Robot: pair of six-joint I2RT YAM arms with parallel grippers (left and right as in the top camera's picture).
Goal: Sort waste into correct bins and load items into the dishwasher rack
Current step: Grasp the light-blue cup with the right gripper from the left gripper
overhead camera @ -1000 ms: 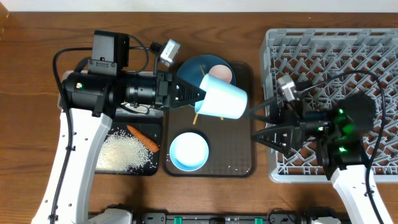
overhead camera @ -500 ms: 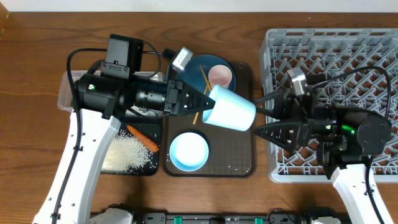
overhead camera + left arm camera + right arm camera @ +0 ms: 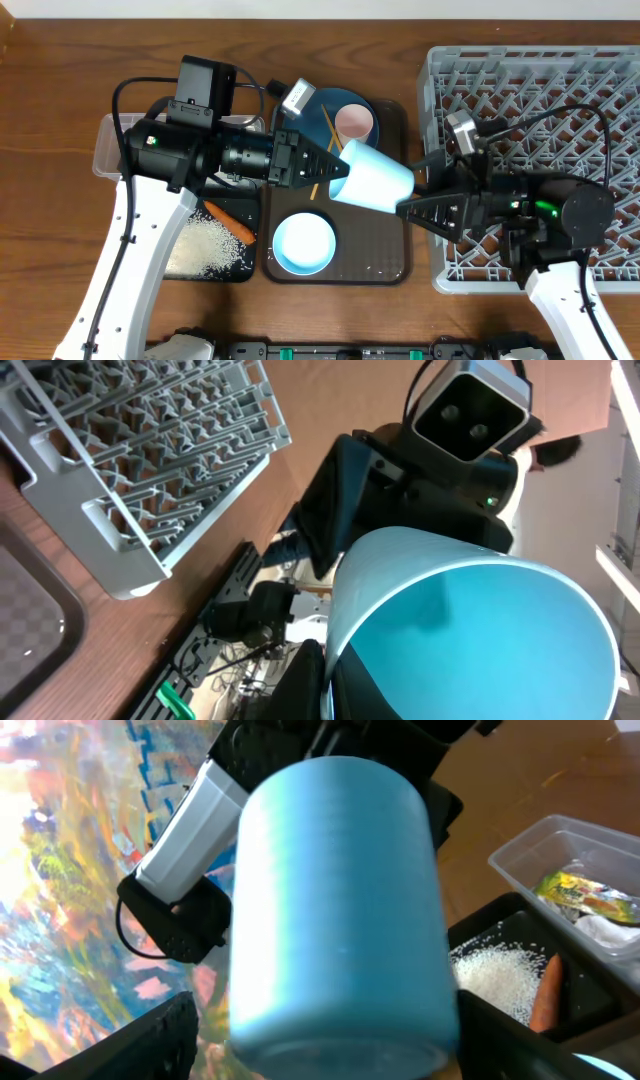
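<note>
Two arms meet in mid-air at the centre of the overhead frame, where the light blue cup (image 3: 372, 180) hangs on its side above the brown tray (image 3: 385, 265). The left gripper (image 3: 335, 172) is clamped on the cup's rim, with the mouth facing left and the closed base facing right. The right gripper (image 3: 408, 192) is spread wide. In the right wrist view its fingers (image 3: 140, 1045) sit low on either side of the base, though whether they touch the cup cannot be told.

The step in hand looks like a handover on the way to the dishwasher rack (image 3: 530, 100) at the right of the frame. To do it well, the right gripper probably needs to come further over the cup's body and close squarely across its width. The left gripper should let go only once that grip is firm. The wall is smooth and looks slightly tapered, so a pinch near the base could slip off. A slow release over the tray keeps any drop short.

At upper centre, the pink cup (image 3: 354, 122) and wooden chopsticks (image 3: 326, 130) sit on the dark blue plate (image 3: 320, 105). The light blue bowl (image 3: 304, 242) lies at lower centre.
</note>
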